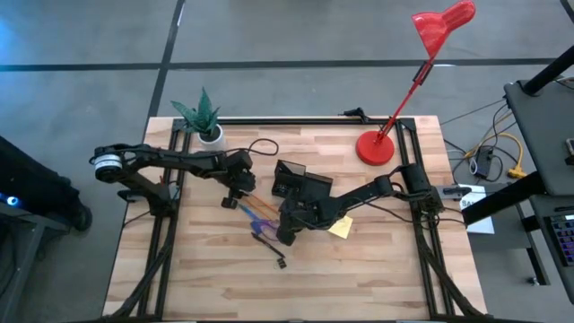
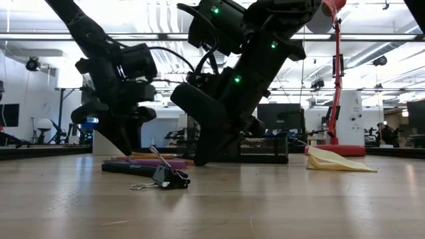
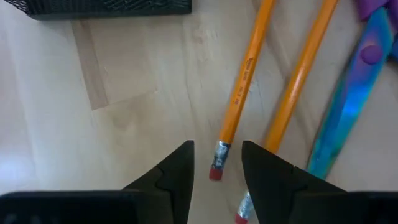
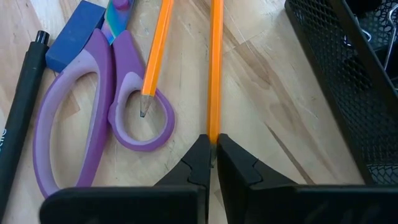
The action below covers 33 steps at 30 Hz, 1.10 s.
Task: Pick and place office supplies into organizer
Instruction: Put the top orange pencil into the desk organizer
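While right fingers (image 4: 212,163) pinch pencil (image 4: 215,68), left fingers (image 3: 177,177) straddle eraser end.

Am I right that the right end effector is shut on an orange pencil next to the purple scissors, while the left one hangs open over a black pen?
Not quite. The left end effector hangs open over an orange pencil's eraser end, not a pen; the left wrist view shows it. The right end effector is indeed shut on the same orange pencil beside the purple scissors.
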Motion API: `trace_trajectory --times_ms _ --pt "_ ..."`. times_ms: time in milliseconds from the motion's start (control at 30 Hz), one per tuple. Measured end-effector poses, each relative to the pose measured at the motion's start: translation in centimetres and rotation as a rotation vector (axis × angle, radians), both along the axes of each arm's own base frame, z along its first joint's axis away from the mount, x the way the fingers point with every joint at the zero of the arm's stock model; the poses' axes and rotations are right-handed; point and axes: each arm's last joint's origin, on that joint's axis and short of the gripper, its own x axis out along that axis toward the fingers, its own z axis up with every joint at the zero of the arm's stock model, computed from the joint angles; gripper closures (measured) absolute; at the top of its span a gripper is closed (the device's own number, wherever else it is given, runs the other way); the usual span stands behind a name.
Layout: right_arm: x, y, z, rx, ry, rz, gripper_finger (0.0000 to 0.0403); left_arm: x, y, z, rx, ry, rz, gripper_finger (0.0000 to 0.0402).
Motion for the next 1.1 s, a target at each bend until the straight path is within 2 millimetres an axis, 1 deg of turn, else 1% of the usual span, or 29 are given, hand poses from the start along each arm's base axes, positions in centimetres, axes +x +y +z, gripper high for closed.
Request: trace_trajectory --times_ms 100,233,300,367,600,667,767,900,967,1100 --pt "0.0 0.0 0.0 -0.001 0.0 0.0 0.0394 0.4 0.2 -0.6 -0.002 0.022 0.002 0.0281" --pt "0.1 0.0 0.1 -0.001 -0.001 0.0 0.0394 0.7 0.3 -0.8 -0.003 0.033 0.004 0.0282" --pt "0.1 0.0 0.1 -0.001 -0.001 0.0 0.0394 0.7 0.3 -0.6 0.001 0.031 0.005 0.0289" --pt "0.1 0.0 0.1 -0.001 -0.001 -0.001 0.0394 0.6 0.2 -0.5 0.005 0.034 0.005 0.0303" --pt "0.1 0.0 0.1 -0.001 -0.003 -0.001 0.0394 0.2 0.1 -0.7 -0.001 0.054 0.005 0.0375" --pt "0.1 0.0 0.1 -0.001 -0.003 -0.001 0.0394 0.2 0.1 -0.7 0.001 0.056 0.002 0.0387" --pt "0.1 0.0 0.4 0.0 -0.011 -0.002 0.0393 0.3 0.0 -0.5 0.013 0.062 -0.003 0.0394" --pt "-0.1 0.0 1.3 -0.031 -0.027 -0.023 0.038 0.5 -0.1 0.1 0.047 0.107 0.006 0.0395" --pt "-0.5 -0.1 2.0 -0.044 -0.013 -0.03 0.037 0.4 -0.3 0.9 0.089 0.142 0.02 0.0395" --pt "-0.6 0.4 5.6 -0.074 -0.078 -0.062 0.035 0.6 -0.5 3.7 0.185 0.11 0.04 0.0395"
